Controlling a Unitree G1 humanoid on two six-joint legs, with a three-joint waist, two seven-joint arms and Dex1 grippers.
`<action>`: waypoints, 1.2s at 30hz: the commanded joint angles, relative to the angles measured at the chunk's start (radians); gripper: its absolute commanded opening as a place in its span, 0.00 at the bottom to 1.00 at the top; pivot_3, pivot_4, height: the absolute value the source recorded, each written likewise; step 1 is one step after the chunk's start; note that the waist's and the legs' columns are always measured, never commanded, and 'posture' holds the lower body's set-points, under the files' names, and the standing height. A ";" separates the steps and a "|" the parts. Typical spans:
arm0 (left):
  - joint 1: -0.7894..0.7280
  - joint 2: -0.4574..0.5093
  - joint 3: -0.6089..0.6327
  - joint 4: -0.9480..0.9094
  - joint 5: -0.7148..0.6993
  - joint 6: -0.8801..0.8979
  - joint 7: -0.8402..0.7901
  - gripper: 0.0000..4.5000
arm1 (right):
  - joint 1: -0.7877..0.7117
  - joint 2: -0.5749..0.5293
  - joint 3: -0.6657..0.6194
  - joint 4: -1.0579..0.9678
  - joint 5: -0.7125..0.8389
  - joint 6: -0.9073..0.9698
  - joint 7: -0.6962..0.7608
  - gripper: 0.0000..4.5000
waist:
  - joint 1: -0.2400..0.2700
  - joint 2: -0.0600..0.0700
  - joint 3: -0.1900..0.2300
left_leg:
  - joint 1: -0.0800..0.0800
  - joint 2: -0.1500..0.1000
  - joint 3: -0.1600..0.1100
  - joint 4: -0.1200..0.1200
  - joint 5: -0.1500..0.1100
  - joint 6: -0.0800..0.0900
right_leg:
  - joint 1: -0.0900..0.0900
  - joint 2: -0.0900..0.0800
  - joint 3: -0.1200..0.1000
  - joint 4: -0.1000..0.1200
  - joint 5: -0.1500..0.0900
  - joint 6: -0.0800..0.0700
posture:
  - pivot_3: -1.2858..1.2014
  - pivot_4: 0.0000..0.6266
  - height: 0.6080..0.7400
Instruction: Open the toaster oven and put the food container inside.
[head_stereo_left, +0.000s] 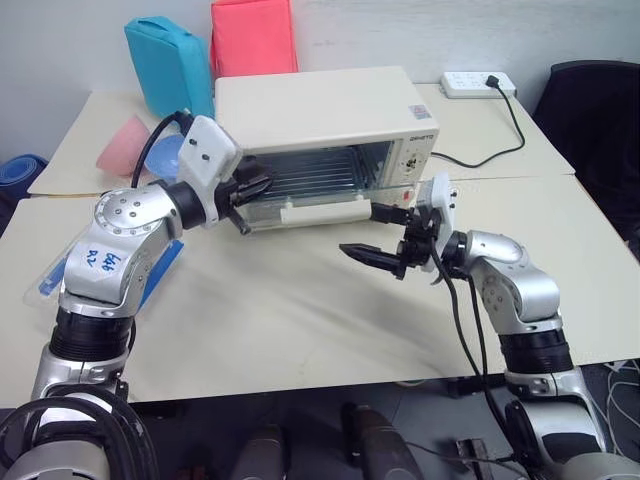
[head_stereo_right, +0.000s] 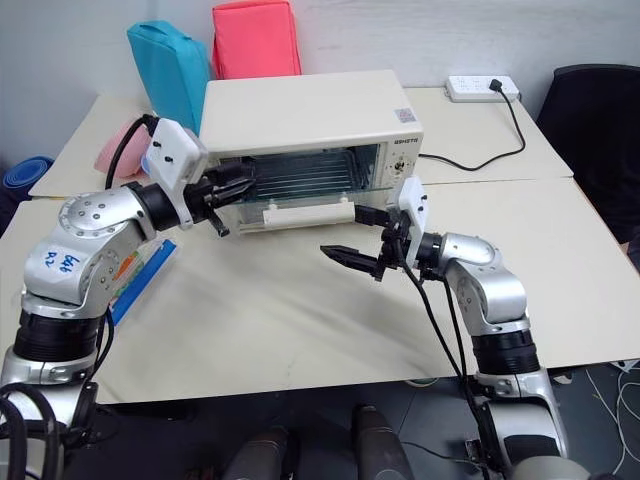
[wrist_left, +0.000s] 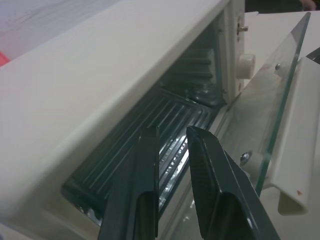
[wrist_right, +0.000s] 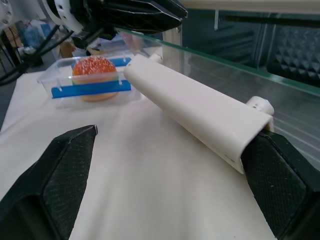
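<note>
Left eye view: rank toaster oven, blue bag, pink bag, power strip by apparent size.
1. toaster oven, clearly largest.
2/3. blue bag and pink bag: look alike; the oven hides the pink bag's lower part, so unranked.
4. power strip, smallest, though it lies farther back.

I seem to stand in an office or lab room set up for trials, not a real kitchen. Plain beige tables (head_stereo_left: 300, 330) are pushed together edge to edge before me, against a bare pale wall (head_stereo_left: 60, 40). A white power strip (head_stereo_left: 478, 83) lies on the far table with a black cable (head_stereo_left: 505, 140) trailing over the top. A black office chair (head_stereo_left: 595, 110) stands at my right. The toaster oven (head_stereo_left: 320, 125) sits on a desk rather than a counter, and blue (head_stereo_left: 170, 65) and pink padded bags (head_stereo_left: 255, 35) lean against the wall.
</note>
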 joint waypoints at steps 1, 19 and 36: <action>0.049 0.023 -0.008 -0.064 0.006 0.027 -0.042 0.21 | 0.050 -0.078 -0.054 -0.073 -0.008 -0.013 -0.020 1.00 | 0.004 0.000 0.000 | 0.000 0.000 0.000 0.000 0.000 0.000 | 0.000 0.000 0.000 0.000 0.000 0.000 | 0.52 0.24 1.00; 0.340 -0.019 -0.017 -0.226 0.015 0.200 0.017 0.21 | 0.324 -0.418 -0.329 -0.415 0.380 0.242 0.090 1.00 | 0.011 0.000 0.000 | 0.002 0.001 0.001 0.002 0.000 0.002 | 0.003 0.003 0.001 -0.004 0.000 0.001 | 0.52 0.24 1.00; 0.631 -0.259 0.672 -0.685 -0.439 0.544 0.268 0.72 | -0.039 -0.333 -0.081 -0.218 0.335 0.177 0.216 1.00 | 0.013 0.000 0.000 | -0.001 0.000 -0.001 0.002 -0.001 0.002 | 0.002 -0.001 -0.001 -0.007 0.000 0.000 | 0.52 0.24 1.00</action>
